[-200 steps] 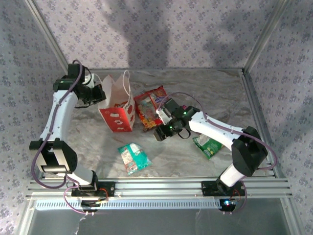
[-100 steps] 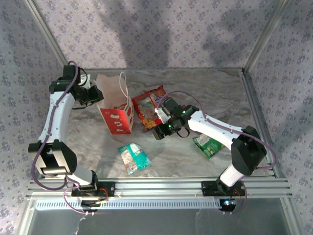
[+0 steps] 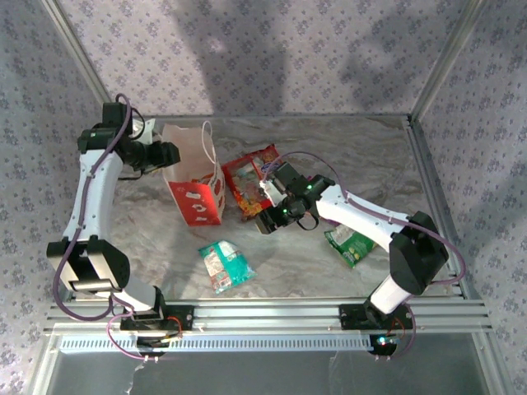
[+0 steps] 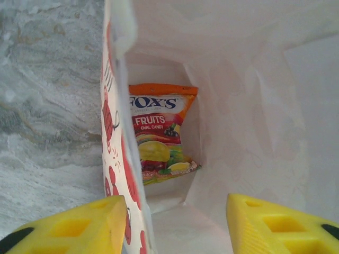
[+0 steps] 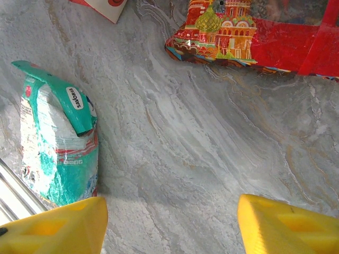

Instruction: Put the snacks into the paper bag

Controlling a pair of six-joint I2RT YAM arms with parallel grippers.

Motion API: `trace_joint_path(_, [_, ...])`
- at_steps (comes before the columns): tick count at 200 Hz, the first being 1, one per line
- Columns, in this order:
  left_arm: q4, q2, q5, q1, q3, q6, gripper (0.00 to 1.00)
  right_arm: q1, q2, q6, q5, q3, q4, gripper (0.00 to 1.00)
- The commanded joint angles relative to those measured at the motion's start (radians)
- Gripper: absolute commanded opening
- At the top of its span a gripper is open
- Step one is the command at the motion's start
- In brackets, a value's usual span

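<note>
The paper bag (image 4: 254,106) is viewed through its open mouth. An orange-yellow packet (image 4: 159,132) is seen lying deep inside the bag. The left gripper (image 4: 175,227) is held spread astride the bag's printed wall.

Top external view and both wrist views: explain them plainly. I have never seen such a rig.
Two robot arms are bolted to a table. One picture looks down from above and behind; the others come from wrist cameras, the yellow shapes being jaws. The left arm looks into the paper bag, jaws open, an orange-yellow packet lying inside. The right arm hovers over the table, jaws open and empty, between the teal packet and red packet. A green packet lies farther right.
</note>
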Motion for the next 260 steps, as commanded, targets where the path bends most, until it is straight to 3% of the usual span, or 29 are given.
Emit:
trace_joint_path(1, [-0.048,0.026,0.030,-0.010,0.050,0.093,0.57,0.009,0.019,-0.012,0.005,0.029,-0.027,0.67])
trace_joint_path(54, [-0.107,0.071,-0.025,-0.014,0.145,0.179,0.65,0.009,0.022,-0.018,0.007,0.032,-0.033,0.67])
trace_joint_path(132, [-0.188,0.124,0.002,-0.030,0.210,0.352,0.70,0.013,0.035,-0.021,0.004,0.027,-0.033,0.67])
trace_joint_path(260, [-0.305,0.148,-0.068,-0.158,0.240,0.491,0.80,0.016,0.046,-0.024,-0.003,0.031,-0.036,0.68])
